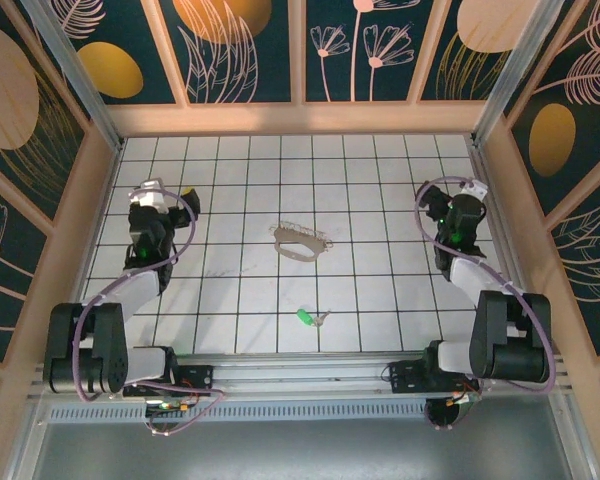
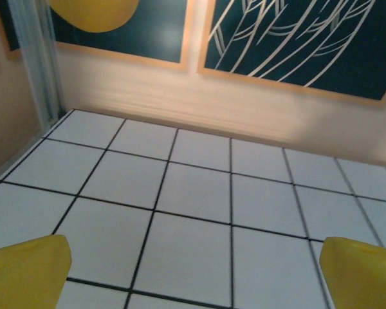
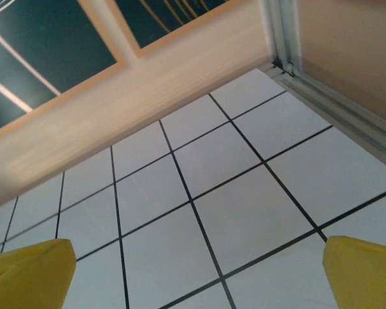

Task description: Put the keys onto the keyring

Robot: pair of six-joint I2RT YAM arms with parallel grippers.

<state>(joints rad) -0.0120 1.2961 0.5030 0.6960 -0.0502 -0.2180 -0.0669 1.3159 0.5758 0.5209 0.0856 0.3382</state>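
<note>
Though apart, key [image 1: 310, 318], keyring [image 1: 300, 243] between arms [image 1: 145, 270]

The worktop [image 1: 230, 175] was a white surface ruled into square tiles by thin black lines, softly and evenly lit. Pale wooden boards [image 1: 300, 118] ran along three of its sides, and above them rose dark teal wall panels [image 1: 400, 80] painted with orange ovals and pale line-drawn leaves and flowers. Aluminium posts [image 1: 77, 70] stood in the far corners, and a metal rail [image 1: 310, 385] edged the near side.
</note>
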